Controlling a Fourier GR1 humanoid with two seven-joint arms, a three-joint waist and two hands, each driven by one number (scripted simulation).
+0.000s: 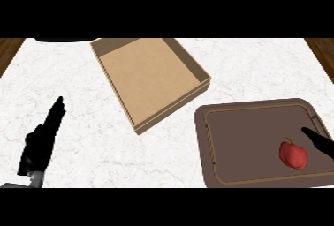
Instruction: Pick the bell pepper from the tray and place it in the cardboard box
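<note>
Black and straight-fingered, the left hand rests open over the marble counter, holding nothing. Right of it lies the cardboard box, then the brown tray. On the tray's right side sits the red pepper, just beside the right hand, whose straight fingers hold nothing.
</note>
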